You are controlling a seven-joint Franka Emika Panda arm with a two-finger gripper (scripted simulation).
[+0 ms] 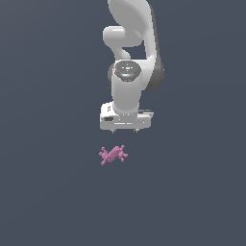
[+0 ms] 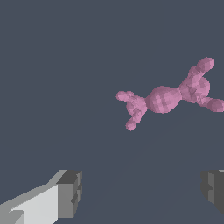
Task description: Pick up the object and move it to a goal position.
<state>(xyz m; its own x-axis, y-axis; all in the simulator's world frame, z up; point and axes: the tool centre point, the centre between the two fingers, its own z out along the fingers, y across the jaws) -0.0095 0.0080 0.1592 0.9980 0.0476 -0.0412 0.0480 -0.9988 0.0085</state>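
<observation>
The object [image 1: 113,154] is a small pink lumpy figure with an oval body and knobbly prongs at both ends. It lies flat on the dark grey floor. My gripper [image 1: 124,130] hangs above and just behind it, fingers pointing down, apart from it. In the wrist view the object [image 2: 164,99] lies ahead of the fingers, off to one side of the gap between them. The gripper [image 2: 140,192] is open and empty; both fingertips [image 2: 70,192] show with a wide gap.
The white arm [image 1: 129,62] rises behind the gripper at the exterior view's top centre. The dark grey floor [image 1: 48,192] spreads all around with nothing else on it in view.
</observation>
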